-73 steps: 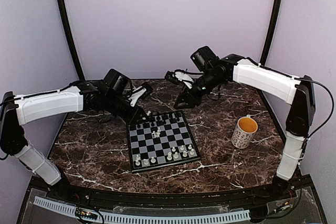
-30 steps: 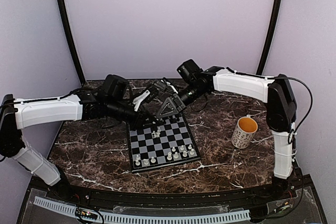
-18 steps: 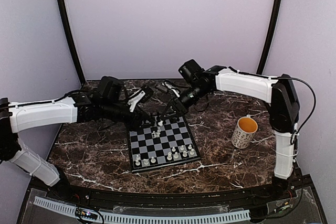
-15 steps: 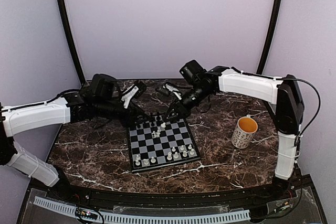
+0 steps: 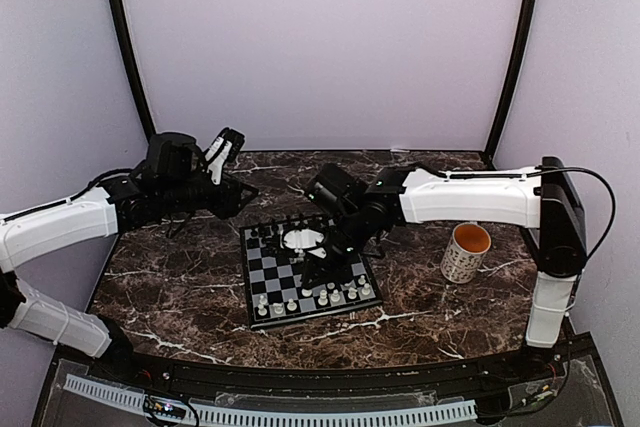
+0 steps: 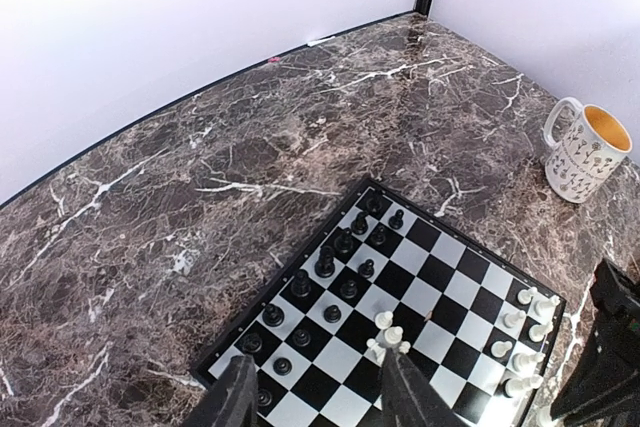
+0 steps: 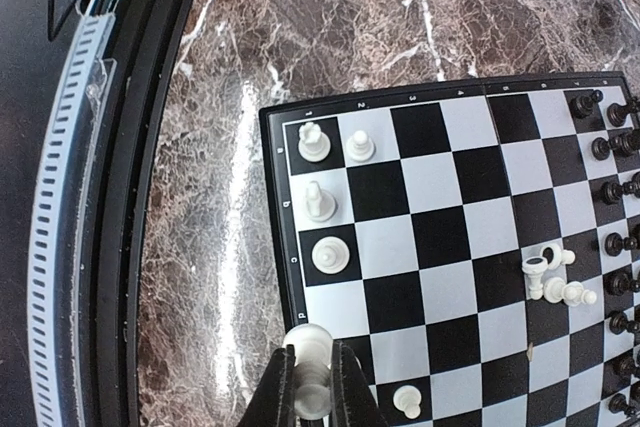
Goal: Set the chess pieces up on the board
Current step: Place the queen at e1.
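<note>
moved: since the earlier look, the right arm has swung from the board's far edge to its near half, and the left arm has pulled back and up to the far left.
right claw (image 7: pixel 310 379): pinched nearly closed on one white piece (image 7: pixel 308 343), which stands between its fingertips.
left claw (image 6: pixel 316 397): fingers spread apart with nothing between them. it hangs above the worktop (image 5: pixel 180 267), off the board's far left corner.
board (image 5: pixel 247 277): middle of the worktop. black pieces (image 6: pixel 330 262) fill the two far rows and white pieces (image 7: pixel 320 202) sit thinly along the two near rows.
strays: a small knot of white men (image 7: pixel 552 279) lies mid-board, at least one tipped over.
key relation: the held piece sits directly under the right claw, long axis upright as far as i can judge. it is over the near rows, where bare squares lie between the placed whites, so i read the drop as straight down.
nearer arm: the right, by far; the left is well apart.
mug (image 5: pixel 466 252): right of the board, away from both claws.
</note>
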